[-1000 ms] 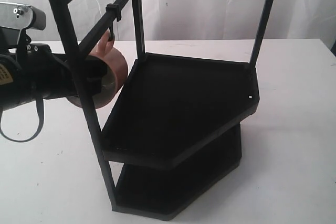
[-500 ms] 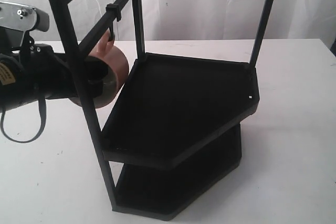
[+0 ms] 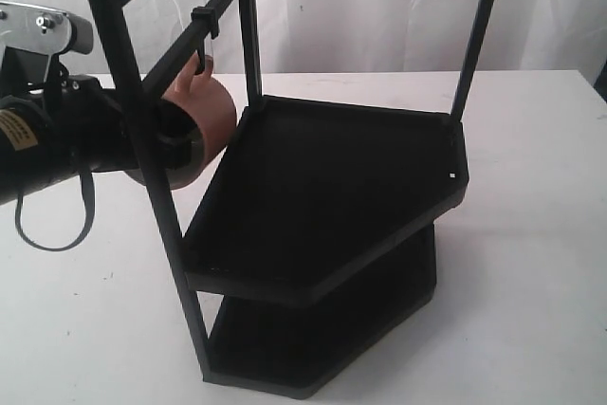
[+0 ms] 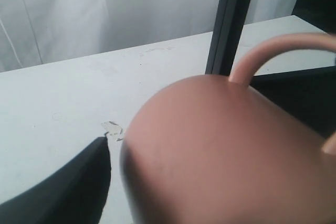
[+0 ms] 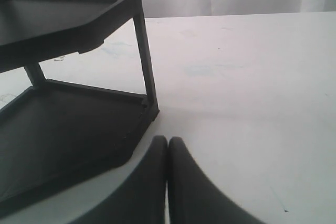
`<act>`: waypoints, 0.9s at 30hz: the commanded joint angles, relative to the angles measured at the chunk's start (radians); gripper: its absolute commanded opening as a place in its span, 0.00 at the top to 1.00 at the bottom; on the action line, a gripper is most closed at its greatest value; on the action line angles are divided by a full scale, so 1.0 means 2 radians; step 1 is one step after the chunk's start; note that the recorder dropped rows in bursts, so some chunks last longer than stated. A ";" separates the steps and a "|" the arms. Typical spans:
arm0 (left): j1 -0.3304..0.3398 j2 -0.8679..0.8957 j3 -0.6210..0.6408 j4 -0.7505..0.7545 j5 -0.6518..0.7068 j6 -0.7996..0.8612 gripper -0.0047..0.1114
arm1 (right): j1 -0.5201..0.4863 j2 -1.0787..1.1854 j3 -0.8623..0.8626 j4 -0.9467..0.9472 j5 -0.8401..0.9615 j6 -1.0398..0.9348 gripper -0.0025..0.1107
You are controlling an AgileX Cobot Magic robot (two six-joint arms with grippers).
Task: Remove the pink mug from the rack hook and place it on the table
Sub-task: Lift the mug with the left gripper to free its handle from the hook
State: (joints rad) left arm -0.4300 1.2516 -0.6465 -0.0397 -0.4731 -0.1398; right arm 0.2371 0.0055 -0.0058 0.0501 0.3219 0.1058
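Note:
The pink mug point(image 3: 211, 109) lies tipped on its side at the left of the black rack point(image 3: 332, 177), held above the table point(image 3: 531, 234). My left gripper point(image 3: 178, 144) grips its rim with jaws part open, reaching in from the left behind the rack's front post. The mug's loop handle point(image 3: 194, 73) points up, just under the hook's clip point(image 3: 205, 22); I cannot tell whether the handle still hangs on the hook. In the left wrist view the mug point(image 4: 220, 150) fills the frame beside one dark finger point(image 4: 63, 192). My right gripper point(image 5: 168, 142) is shut and holds nothing, low beside the rack's bottom tray point(image 5: 68, 129).
A rack post point(image 4: 231, 19) stands right behind the mug's handle point(image 4: 273, 45). White tabletop point(image 5: 252, 77) stretches to the right of the rack, with a white curtain behind it. The rack's front post point(image 3: 142, 130) crosses in front of my left arm.
My left gripper and the mug have risen slightly and shifted a little right, bringing the handle closer under the clip. The rack has stayed still.

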 commanded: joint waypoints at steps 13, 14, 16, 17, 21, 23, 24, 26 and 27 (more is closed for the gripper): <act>0.002 -0.001 0.004 -0.005 -0.003 0.003 0.91 | -0.004 -0.003 0.003 0.001 -0.004 0.002 0.98; 0.002 -0.001 0.004 -0.005 -0.003 0.003 0.96 | -0.004 -0.003 0.003 0.001 -0.004 0.002 0.98; 0.002 -0.001 0.004 -0.005 -0.003 0.003 0.96 | -0.004 -0.003 0.003 0.001 -0.004 0.002 0.98; 0.002 -0.001 0.004 -0.005 -0.003 0.003 0.96 | -0.004 -0.003 0.003 0.001 -0.004 0.002 0.98; 0.002 -0.001 0.004 -0.005 -0.004 0.003 0.96 | -0.004 -0.003 0.003 0.001 -0.004 0.002 0.98; 0.002 -0.001 0.004 -0.005 -0.006 0.003 0.96 | -0.004 -0.003 0.003 0.001 -0.004 0.002 0.98; 0.002 -0.001 0.004 -0.005 -0.009 0.003 0.96 | -0.004 -0.003 0.003 0.001 -0.004 0.002 0.98; 0.002 -0.002 0.004 -0.005 -0.014 0.003 0.96 | -0.004 -0.003 0.003 0.001 -0.004 0.002 0.98; 0.002 -0.004 0.004 -0.005 -0.017 0.003 0.96 | -0.004 -0.003 0.003 0.001 -0.004 0.002 0.98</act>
State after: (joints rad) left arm -0.4259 1.2516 -0.6465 -0.0530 -0.4826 -0.1362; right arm 0.2371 0.0055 -0.0058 0.0501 0.3219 0.1058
